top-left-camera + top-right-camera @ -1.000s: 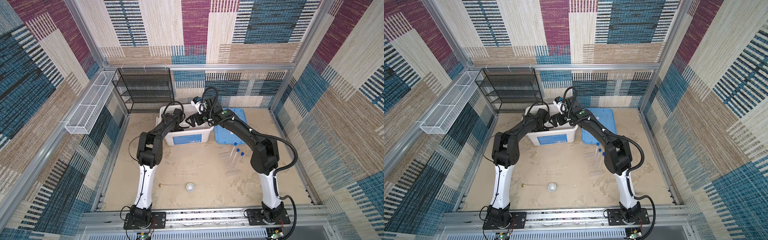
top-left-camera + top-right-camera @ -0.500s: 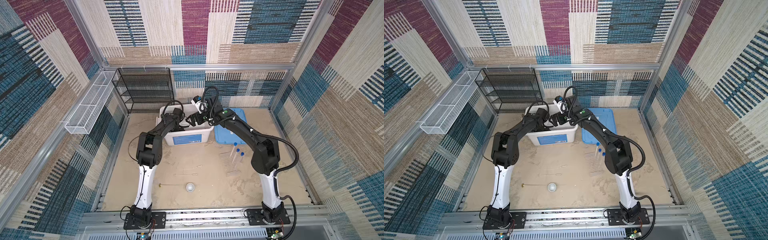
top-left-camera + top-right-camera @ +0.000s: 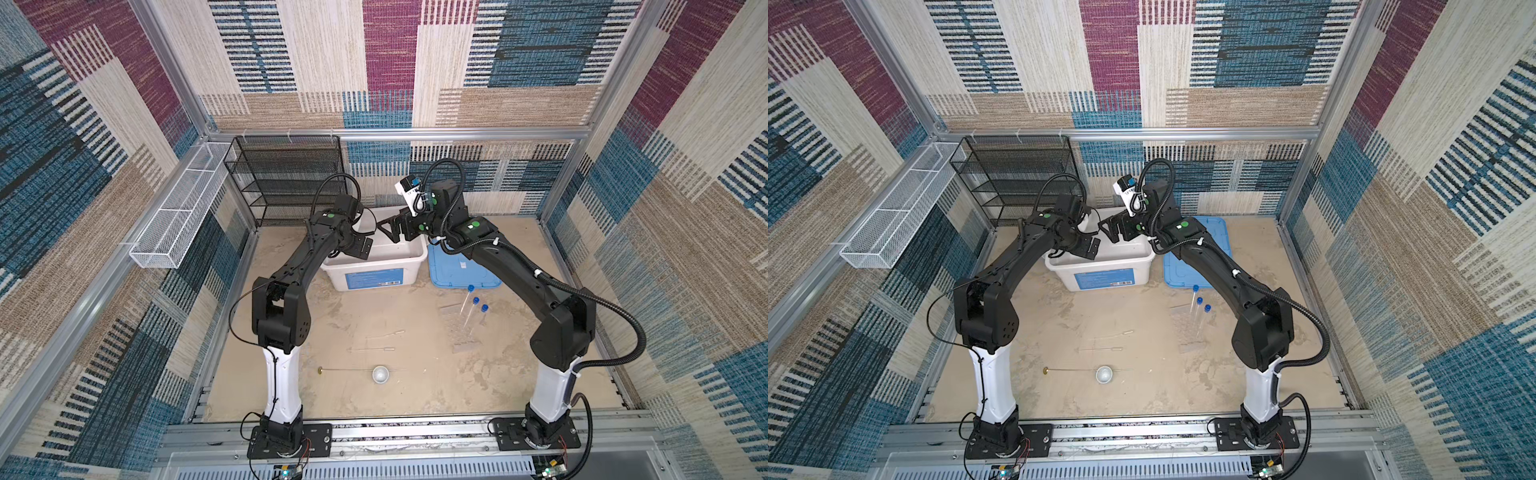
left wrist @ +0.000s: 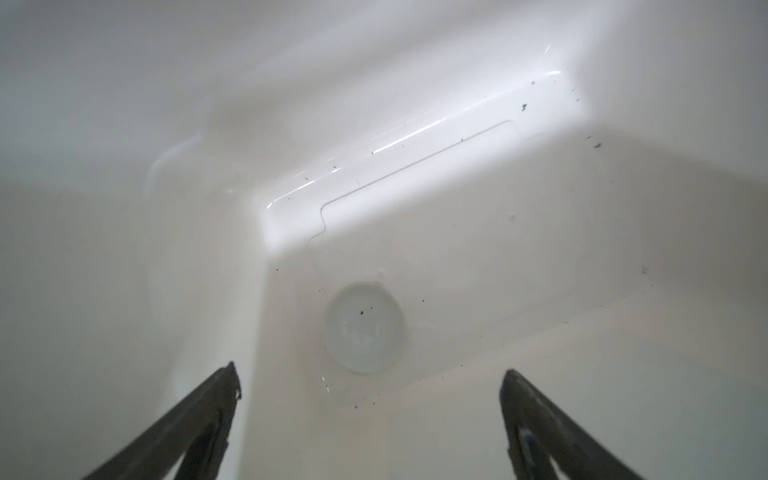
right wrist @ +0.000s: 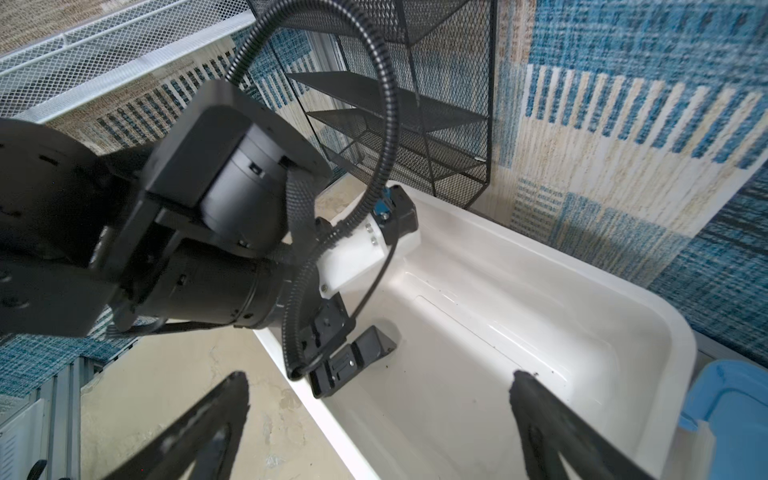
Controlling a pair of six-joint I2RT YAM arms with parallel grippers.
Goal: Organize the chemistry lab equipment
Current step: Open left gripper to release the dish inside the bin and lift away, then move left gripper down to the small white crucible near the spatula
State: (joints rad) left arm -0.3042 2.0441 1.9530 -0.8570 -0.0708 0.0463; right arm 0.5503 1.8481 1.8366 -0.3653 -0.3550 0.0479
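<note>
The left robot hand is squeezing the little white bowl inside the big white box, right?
Not quite. The left gripper is not squeezing it. In the left wrist view its jaws stand wide open, and the little white bowl lies loose on the floor of the big white box, touching neither finger. It is inside the box, as you said.

A robot-lab test cell: aluminium frame (image 3: 399, 134) hung with patchwork fabric (image 3: 390, 62), two robot arms (image 3: 286, 316) bolted to a rail (image 3: 415, 432) at 6 o'clock
</note>
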